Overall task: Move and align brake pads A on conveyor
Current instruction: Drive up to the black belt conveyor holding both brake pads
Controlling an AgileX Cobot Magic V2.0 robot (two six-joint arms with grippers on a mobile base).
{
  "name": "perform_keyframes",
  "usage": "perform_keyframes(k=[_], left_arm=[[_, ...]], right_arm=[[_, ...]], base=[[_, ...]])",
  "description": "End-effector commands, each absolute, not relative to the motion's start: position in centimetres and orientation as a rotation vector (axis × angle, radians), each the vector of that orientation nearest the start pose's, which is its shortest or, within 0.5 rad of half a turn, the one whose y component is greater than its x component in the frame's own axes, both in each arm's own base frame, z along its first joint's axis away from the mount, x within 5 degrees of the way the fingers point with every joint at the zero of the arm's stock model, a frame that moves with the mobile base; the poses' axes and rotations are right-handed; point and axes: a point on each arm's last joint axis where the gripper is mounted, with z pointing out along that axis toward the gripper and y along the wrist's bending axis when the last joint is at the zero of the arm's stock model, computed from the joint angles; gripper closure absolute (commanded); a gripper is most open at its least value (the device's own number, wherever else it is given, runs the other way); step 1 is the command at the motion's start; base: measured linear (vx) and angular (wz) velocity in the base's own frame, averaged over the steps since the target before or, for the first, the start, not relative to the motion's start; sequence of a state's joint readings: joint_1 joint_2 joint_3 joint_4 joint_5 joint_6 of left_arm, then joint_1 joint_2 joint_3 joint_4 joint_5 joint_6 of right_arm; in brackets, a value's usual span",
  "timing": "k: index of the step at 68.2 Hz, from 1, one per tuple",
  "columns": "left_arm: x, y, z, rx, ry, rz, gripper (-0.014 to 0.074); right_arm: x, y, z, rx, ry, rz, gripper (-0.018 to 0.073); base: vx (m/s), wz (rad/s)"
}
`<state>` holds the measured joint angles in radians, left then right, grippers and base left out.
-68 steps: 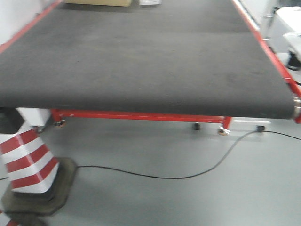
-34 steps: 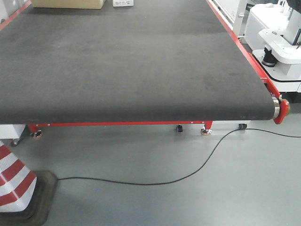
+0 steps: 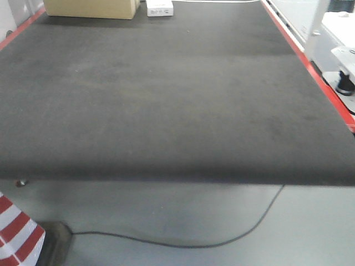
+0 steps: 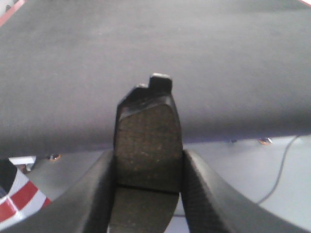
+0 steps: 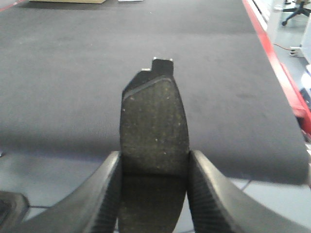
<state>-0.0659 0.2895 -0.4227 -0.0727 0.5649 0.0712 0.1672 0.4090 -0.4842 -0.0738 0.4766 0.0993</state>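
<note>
So the left fingers (image 4: 92, 194) are clamped tight on one flat dark grey brake pad (image 4: 148, 136) and the right fingers (image 5: 209, 194) on a second grey brake pad (image 5: 154, 121). Both pads point lengthwise at the wide charcoal felt conveyor belt (image 3: 166, 111) from just short of its near edge, probably so they go down square.

A dark grey brake pad (image 4: 148, 136) stands upright at centre, clamped at its sides by the left gripper (image 4: 148, 160). The gripper's two black fingers (image 4: 92, 194) rise from 7 and 5 o'clock. Beyond, the charcoal conveyor (image 4: 155, 43) fills the upper half. A red-and-white striped cone (image 4: 14, 199) shows at 8 o'clock. A thin cable (image 4: 282, 170) crosses the grey floor (image 4: 233, 170) at 4 o'clock.
</note>
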Motion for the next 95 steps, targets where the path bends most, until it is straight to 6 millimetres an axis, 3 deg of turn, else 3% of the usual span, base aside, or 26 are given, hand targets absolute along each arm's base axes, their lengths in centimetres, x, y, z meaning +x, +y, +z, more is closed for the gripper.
perform_keyframes(k=[1,95], left_arm=[[6.84,-0.80,30.32,0.077,1.797,-0.090,0.0603],[6.84,-0.80,30.32,0.077,1.797,-0.090,0.0603]], right_arm=[[8.79,1.16,32.28,-0.101,1.761,0.107,0.0564],[8.79,1.16,32.28,-0.101,1.761,0.107,0.0564]], base=[[0.37,0.14],[0.30,-0.02]])
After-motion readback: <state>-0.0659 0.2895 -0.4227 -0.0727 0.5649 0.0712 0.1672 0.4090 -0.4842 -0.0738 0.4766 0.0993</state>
